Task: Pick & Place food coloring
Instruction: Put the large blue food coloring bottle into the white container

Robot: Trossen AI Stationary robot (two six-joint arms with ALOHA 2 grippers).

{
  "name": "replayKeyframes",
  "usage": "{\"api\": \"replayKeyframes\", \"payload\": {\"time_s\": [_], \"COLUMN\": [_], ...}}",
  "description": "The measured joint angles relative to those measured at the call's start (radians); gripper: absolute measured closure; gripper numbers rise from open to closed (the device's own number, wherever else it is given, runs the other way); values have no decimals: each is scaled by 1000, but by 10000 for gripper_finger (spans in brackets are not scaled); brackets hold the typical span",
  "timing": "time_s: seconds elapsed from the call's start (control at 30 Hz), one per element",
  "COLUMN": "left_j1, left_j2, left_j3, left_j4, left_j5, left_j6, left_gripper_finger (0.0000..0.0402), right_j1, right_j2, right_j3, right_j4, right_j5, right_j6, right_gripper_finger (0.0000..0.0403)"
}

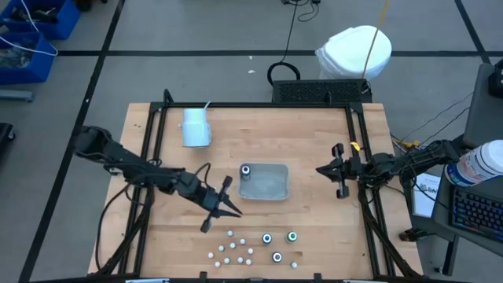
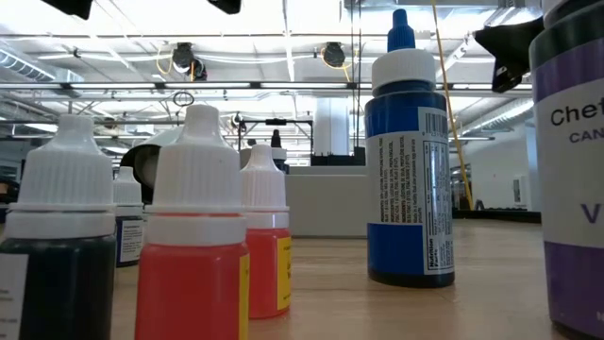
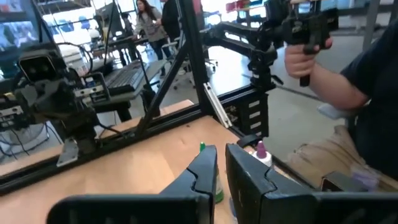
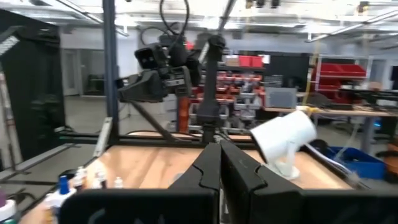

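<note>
Closest to the low cam, food coloring bottles (image 2: 203, 236) are being seen upright on the wood table (image 1: 314, 236), caps up, long axes vertical: a red-bodied white-capped one in front, a dark one at its side, a blue one (image 2: 409, 161) w/ blue tip farther back, a purple-labelled one at the frame edge. From above, the set (image 1: 251, 245) is being shown clustered near the table's front edge, small white caps beside three teal-topped bottles; a fourth dark bottle (image 1: 246, 170) is standing in a corner of the grey tray (image 1: 271, 185) mid-table. Left gripper (image 1: 228, 206) is being held high above the table betw. tray and cluster, arm stretched diagonally across from the left side, fingers (image 3: 249, 177) nearly together w/ a narrow gap, nothing seen betw. them; a green-tipped bottle (image 3: 205, 152) is showing just beyond. Right gripper (image 1: 328, 170) is being parked at the right edge, pointing inward, fingers (image 4: 236, 168) pressed together, empty. White cup (image 1: 195, 126) is lying on its side at the rear left. A person's hand (image 3: 308, 56) is being seen beyond the table.
</note>
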Motion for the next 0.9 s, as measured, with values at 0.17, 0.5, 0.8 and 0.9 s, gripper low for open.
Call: {"api": "replayKeyframes", "payload": {"time_s": [0.17,0.5,0.8,0.9], "left_j1": [0,-25,-33,-37], "left_j2": [74,311,402,437], "left_j3": [39,252,411,431], "left_j4": [5,0,-186,-207], "left_j5": [-1,-33,-109,-111], "left_j6": [-34,0,-36,-45], "left_gripper_finger": [360,360,360,360], "right_j1": [0,4,4,4], "right_j2": [0,1,1,1], "right_j3": [0,0,0,0], "right_j4": [-1,-1,-1,3], "right_j5": [-4,-4,-3,-3], "right_j6": [0,11,-55,-78], "right_gripper_finger": [403,403,403,403]}}
